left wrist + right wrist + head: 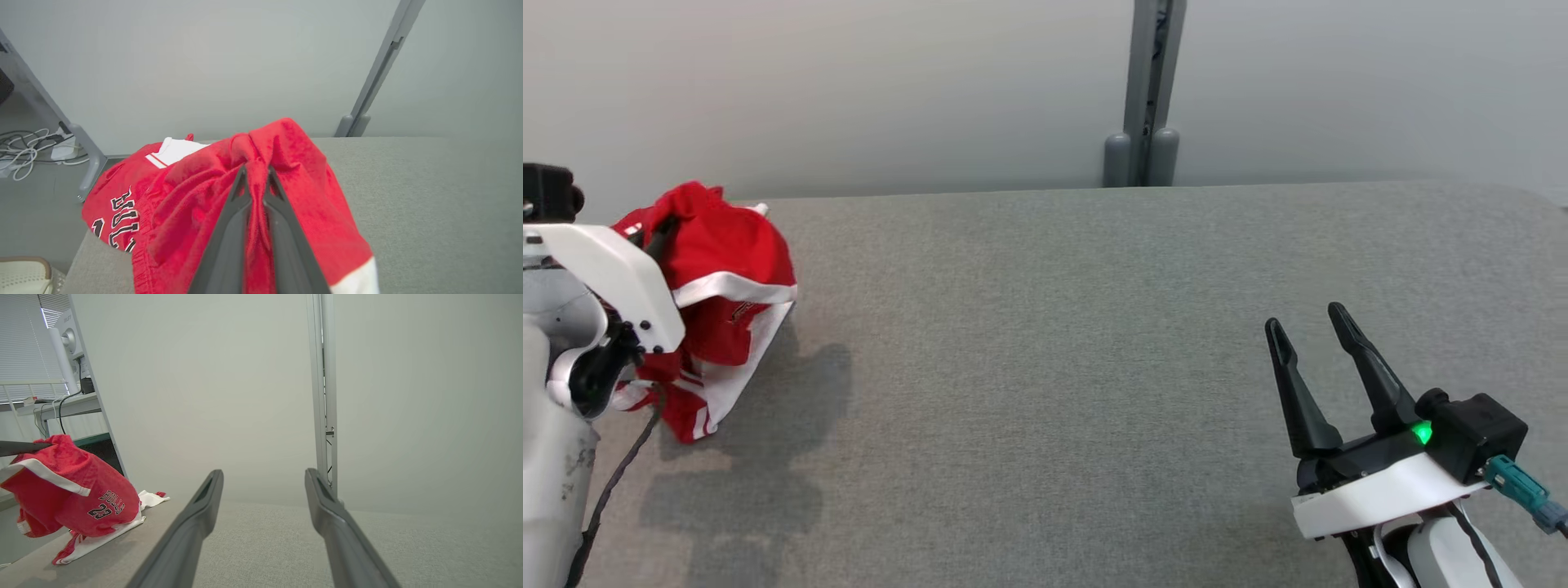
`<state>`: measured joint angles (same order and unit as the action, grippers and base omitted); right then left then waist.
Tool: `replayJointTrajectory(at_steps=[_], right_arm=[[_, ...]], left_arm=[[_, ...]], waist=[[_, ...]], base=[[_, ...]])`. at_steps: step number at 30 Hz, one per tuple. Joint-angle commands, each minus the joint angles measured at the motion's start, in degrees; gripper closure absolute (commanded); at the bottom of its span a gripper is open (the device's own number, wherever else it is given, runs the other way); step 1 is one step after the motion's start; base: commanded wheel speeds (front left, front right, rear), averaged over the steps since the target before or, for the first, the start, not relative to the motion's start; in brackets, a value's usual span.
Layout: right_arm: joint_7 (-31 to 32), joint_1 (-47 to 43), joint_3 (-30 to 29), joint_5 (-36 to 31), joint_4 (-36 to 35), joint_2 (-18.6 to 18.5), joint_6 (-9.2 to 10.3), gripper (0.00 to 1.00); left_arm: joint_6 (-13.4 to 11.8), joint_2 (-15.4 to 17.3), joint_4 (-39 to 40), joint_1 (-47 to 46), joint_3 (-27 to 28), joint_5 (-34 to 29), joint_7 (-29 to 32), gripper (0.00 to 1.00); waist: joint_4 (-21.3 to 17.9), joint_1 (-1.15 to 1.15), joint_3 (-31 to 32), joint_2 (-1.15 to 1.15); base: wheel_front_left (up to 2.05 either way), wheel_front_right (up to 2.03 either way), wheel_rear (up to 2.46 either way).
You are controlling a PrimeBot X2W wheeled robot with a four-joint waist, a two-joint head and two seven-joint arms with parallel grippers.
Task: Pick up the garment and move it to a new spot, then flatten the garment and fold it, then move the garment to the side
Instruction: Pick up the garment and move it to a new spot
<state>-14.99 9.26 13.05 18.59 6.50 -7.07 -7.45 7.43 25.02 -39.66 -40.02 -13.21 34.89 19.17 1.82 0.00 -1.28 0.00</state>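
While the right claw (1304,317) gapes well apart, the left claw (257,169) clamps the garment (310,196).

The grey fabric-covered tabletop (1078,343) offers open passage across its middle and far right, hemmed by the bunched red-and-white jersey garment (727,245) at the far-left edge, the black-fingered right gripper (1304,316) near right, and a grey metal post (1147,90) behind its back edge.
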Motion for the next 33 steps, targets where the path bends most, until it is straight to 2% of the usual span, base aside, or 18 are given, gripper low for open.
replayJointTrajectory(at_steps=[1, 7, 11, 20, 26, 29, 33], right_arm=[[-0.28, -0.47, -0.20, -0.25, 0.10, -0.07, -0.07, 0.00], [-0.28, -0.41, -0.48, -0.44, 0.18, 0.28, -0.07, 0.00], [-0.27, -0.14, -0.74, -0.44, -0.01, 0.50, -0.05, 0.00], [-0.28, -0.08, -1.62, 0.05, -0.02, 0.76, -0.05, 0.00], [-0.28, -0.38, -1.85, 0.39, 0.13, 0.85, -0.05, 0.00], [-0.28, 0.36, -1.50, 0.60, 0.22, 0.97, -0.05, 0.00], [-0.28, 1.33, -0.97, 0.94, 0.15, 0.70, -0.05, 0.00]], left_arm=[[0.00, 0.09, 0.56, 0.79, -0.21, 0.10, 0.00, 1.00], [0.00, -1.05, 10.32, 1.40, -3.51, 1.23, 1.51, 1.00], [-0.48, -2.73, 16.97, 2.16, -5.58, 0.93, 2.84, 1.00], [-0.96, -7.30, 24.86, 2.89, -9.38, 2.07, 5.03, 1.00], [-1.06, -13.21, 24.44, 6.57, -13.73, 2.62, 4.05, 1.00], [-1.00, -17.18, 21.53, 8.25, -15.86, 2.60, 1.31, 1.00], [-0.79, -20.35, 15.27, 9.10, -18.12, 2.65, -3.98, 0.99]], waist=[[-1.64, 0.00, 1.19, 0.00], [-6.21, 0.00, 2.11, 0.00], [-10.57, 0.00, 2.43, 0.00], [-16.18, 0.00, 1.26, 0.00], [-16.95, 0.00, -0.06, 0.00], [-16.73, 0.00, -0.99, 0.00], [-16.14, 0.00, -2.24, 0.00]], base=[[0.00, 0.00, 0.00], [0.00, 0.00, 0.00], [0.00, 0.00, 0.00], [0.00, 0.00, 0.00], [0.00, 0.00, 0.00], [0.00, 0.00, 0.00], [0.00, 0.00, 0.00]])
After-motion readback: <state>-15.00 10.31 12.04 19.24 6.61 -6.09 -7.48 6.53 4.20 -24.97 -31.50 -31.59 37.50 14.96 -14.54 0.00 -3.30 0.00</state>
